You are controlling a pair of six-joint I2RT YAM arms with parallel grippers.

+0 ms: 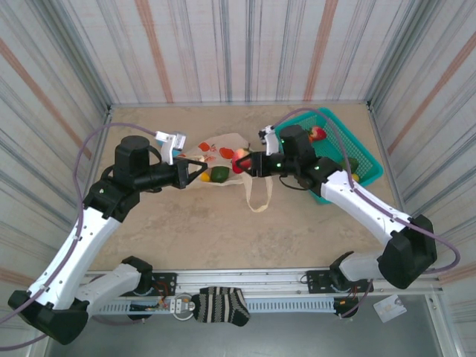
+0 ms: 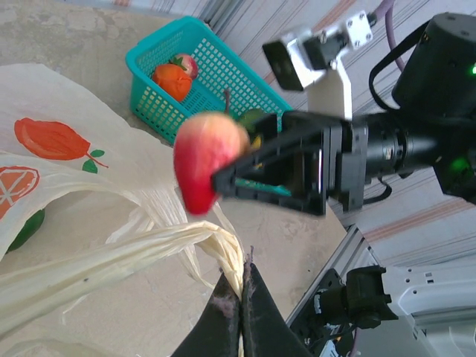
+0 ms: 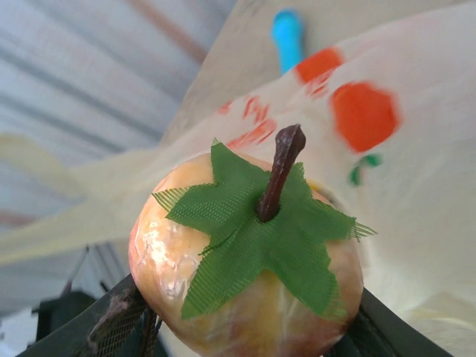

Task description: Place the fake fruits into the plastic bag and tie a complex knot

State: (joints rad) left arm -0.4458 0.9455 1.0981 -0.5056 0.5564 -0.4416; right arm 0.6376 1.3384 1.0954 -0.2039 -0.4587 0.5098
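Fruit-loading was under way. The right gripper [image 1: 245, 163] pinched a red-yellow apple [image 2: 208, 160] just right of the plastic bag [image 1: 229, 141], while the left gripper [image 2: 239, 281], fingers pressed together, held its handle. The next move likely called for lowering the apple into the mouth and releasing it.

Walls [image 1: 238, 44]: vertical-striped panels, grey and white with rust-brown bands, closing in the back and both sides. Surface [image 1: 223, 238]: beige, marbled stone pattern. Metal rail [image 1: 253, 281] along its near edge. Light even, shadows soft.
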